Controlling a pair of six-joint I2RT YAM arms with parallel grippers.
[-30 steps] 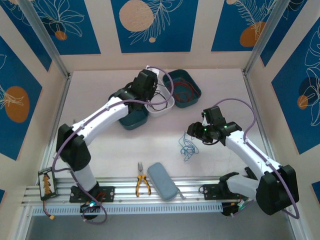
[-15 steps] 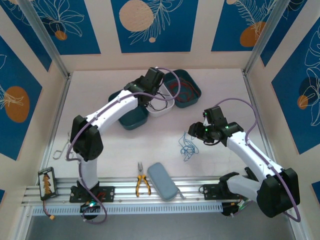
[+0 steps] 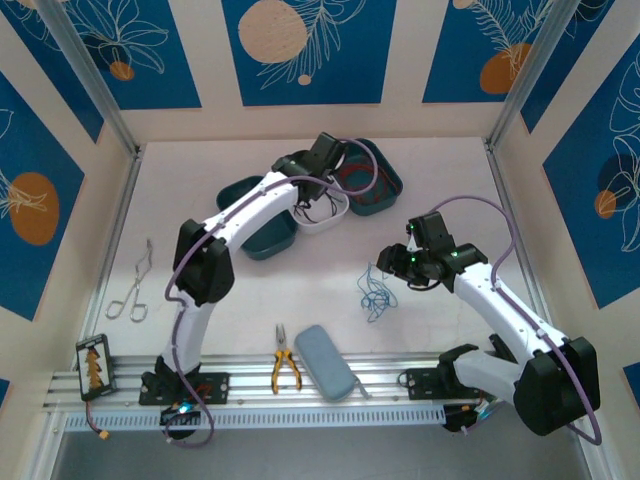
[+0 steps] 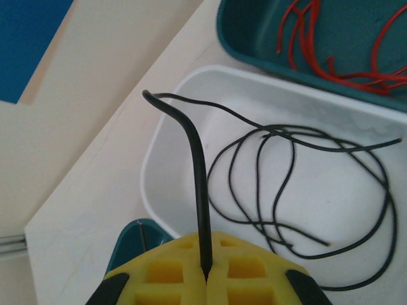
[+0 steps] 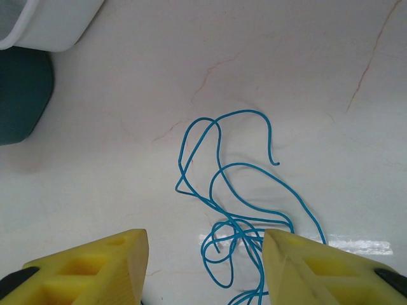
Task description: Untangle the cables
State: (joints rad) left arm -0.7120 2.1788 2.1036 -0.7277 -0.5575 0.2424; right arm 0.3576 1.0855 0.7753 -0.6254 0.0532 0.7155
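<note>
- Top external view: bright, even light from overhead. The white left arm (image 3: 250, 215) throws only a faint, soft-edged shadow on the pale marbled tabletop (image 3: 300, 290). Focus is sharp throughout.
- Left wrist view: the white plastic tray (image 4: 331, 190) is nearly washed out. The yellow finger pads (image 4: 172, 273) at the bottom edge are fairly sharp.
- Right wrist view: a streak of glare crosses the tabletop (image 5: 356, 244) at lower right.
</note>
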